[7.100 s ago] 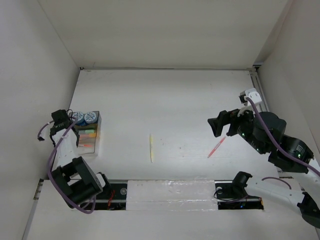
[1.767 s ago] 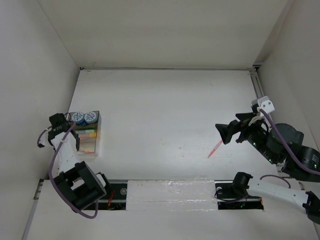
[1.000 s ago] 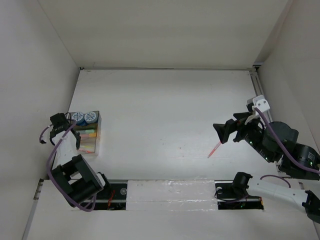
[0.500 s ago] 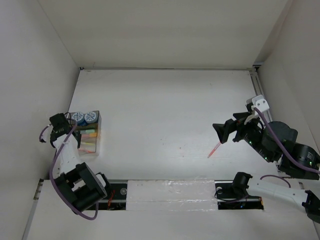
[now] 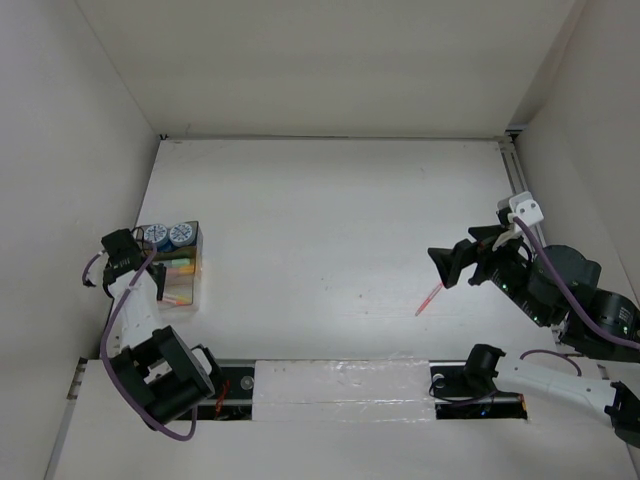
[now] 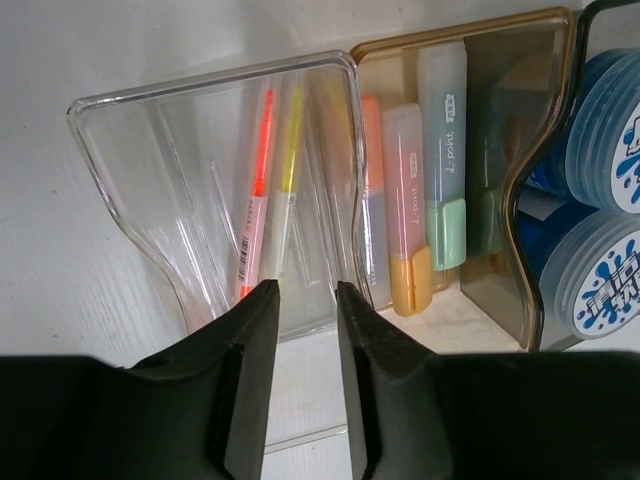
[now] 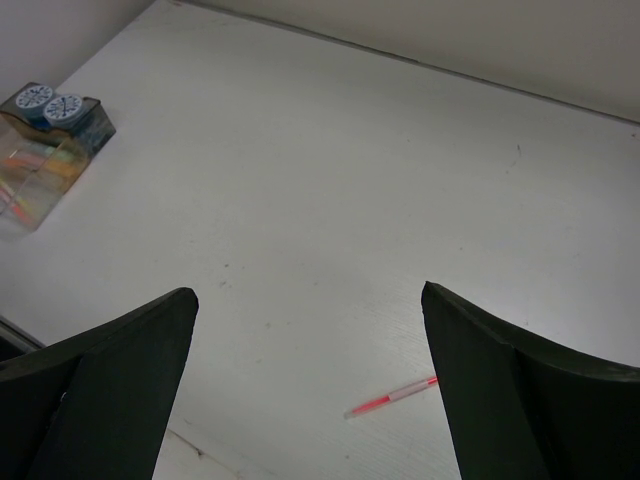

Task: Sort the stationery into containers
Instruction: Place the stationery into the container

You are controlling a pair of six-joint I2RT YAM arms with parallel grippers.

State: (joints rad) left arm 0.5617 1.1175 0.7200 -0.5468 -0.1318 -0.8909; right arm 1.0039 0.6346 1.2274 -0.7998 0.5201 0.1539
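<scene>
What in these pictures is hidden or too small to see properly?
Left wrist view: the orange-red pen and yellow pen end behind the left gripper.
Left wrist view: the blue cylinders are cut by the right edge.
Top view: the tray contents are too small to tell apart.

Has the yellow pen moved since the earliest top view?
Yes. The yellow pen left the middle of the table and went left into the clear compartment of the tray, beside the orange-red pen.

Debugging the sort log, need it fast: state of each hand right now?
Left hand: open only slightly, holding nothing.
Right hand: wide open, holding nothing.
</scene>
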